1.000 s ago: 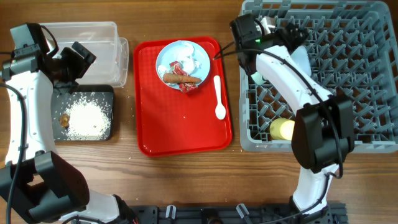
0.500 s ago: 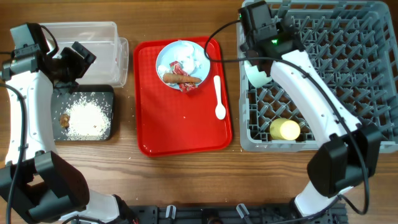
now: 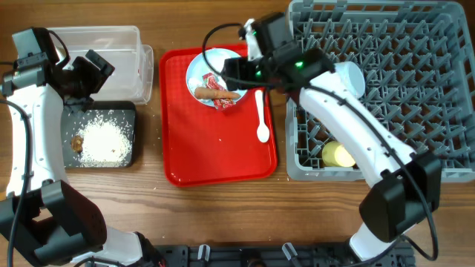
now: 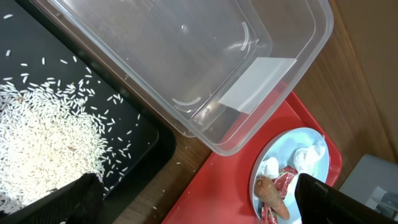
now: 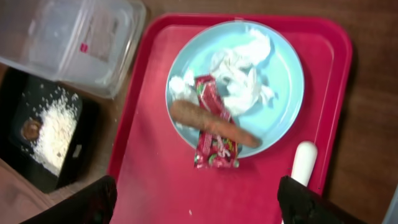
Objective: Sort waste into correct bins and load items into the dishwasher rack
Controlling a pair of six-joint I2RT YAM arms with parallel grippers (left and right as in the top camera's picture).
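A pale blue plate (image 3: 206, 68) on the red tray holds white tissue bits (image 3: 223, 61), a brownish-orange carrot (image 3: 220, 94) and a red-and-white wrapper (image 3: 224, 103). A white spoon (image 3: 261, 115) lies beside it. My right gripper (image 3: 239, 68) hovers over the plate, open and empty; its wrist view shows the plate (image 5: 283, 93), carrot (image 5: 211, 124), wrapper (image 5: 214, 146) and tissue (image 5: 245, 71). My left gripper (image 3: 87, 68) is open and empty between the clear tub (image 3: 111, 44) and the black tray (image 3: 128, 111), which holds rice (image 3: 100, 141). The grey rack (image 3: 401, 89) holds a yellow cup (image 3: 338, 154) and a pale bowl (image 3: 350, 76).
The red serving tray (image 3: 219, 152) sits between the bins and the rack. A small brown food piece (image 3: 76, 142) lies in the black tray beside the rice. My right arm crosses the rack's left edge. The left wrist view shows the tub (image 4: 186, 56) and the rice (image 4: 43, 137).
My right arm has swung left from the rack's far-left corner to above the plate on the red tray. The left arm has not moved.
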